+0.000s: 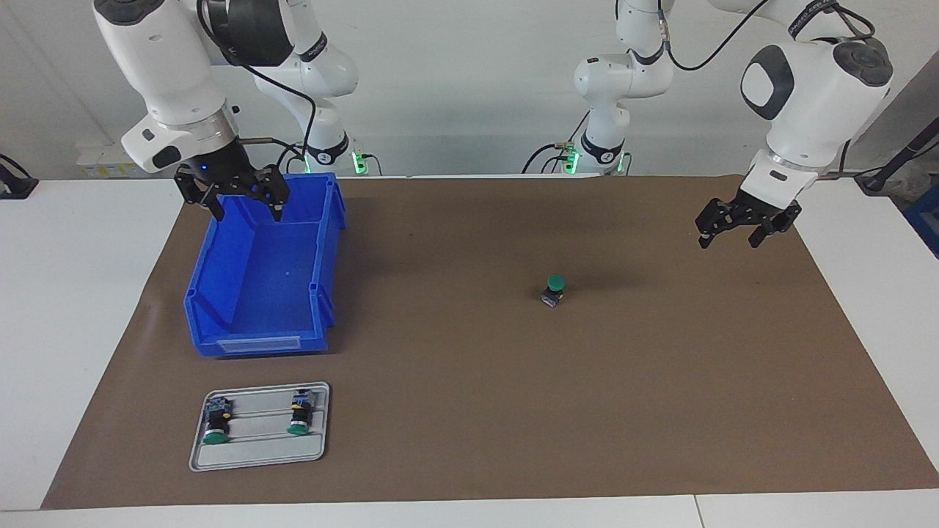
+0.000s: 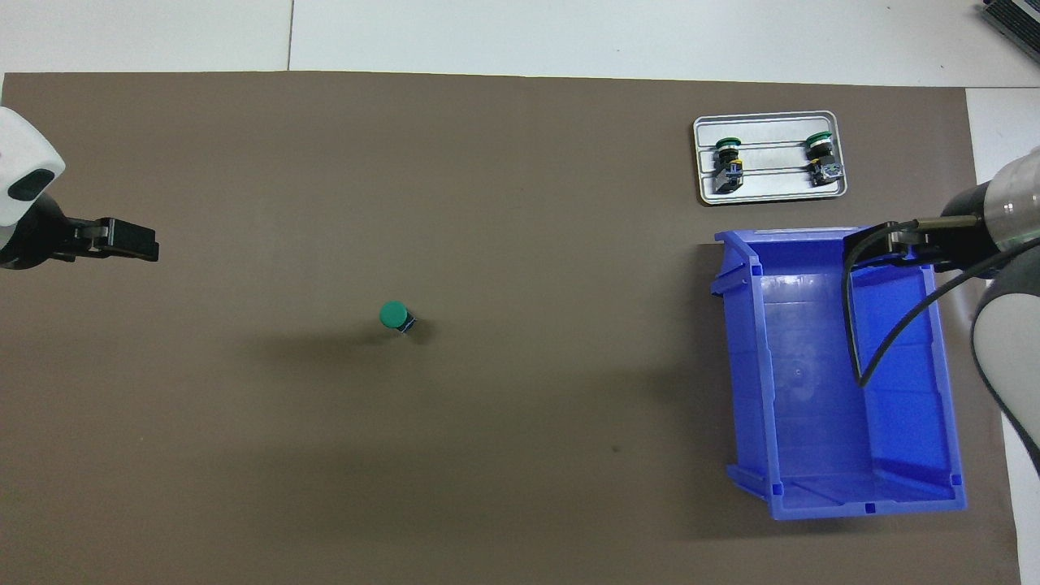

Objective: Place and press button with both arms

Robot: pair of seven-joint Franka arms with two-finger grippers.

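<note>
The button [image 1: 554, 290] [image 2: 396, 315] stands upright on the brown mat, green cap up, alone near the middle of the table. My left gripper [image 1: 730, 240] [image 2: 122, 241] hangs open and empty above the mat toward the left arm's end, well apart from the button. At the right arm's end, my right gripper [image 1: 248, 213] [image 2: 886, 244] is open and empty too, raised over the blue bin [image 1: 271, 286] [image 2: 812, 382].
A grey tray [image 1: 257, 455] [image 2: 772, 188] lies on the mat farther from the robots than the bin. Two more green-capped buttons [image 1: 216, 422] [image 1: 299, 414] lie on their sides in it. The brown mat [image 1: 513, 403] covers most of the white table.
</note>
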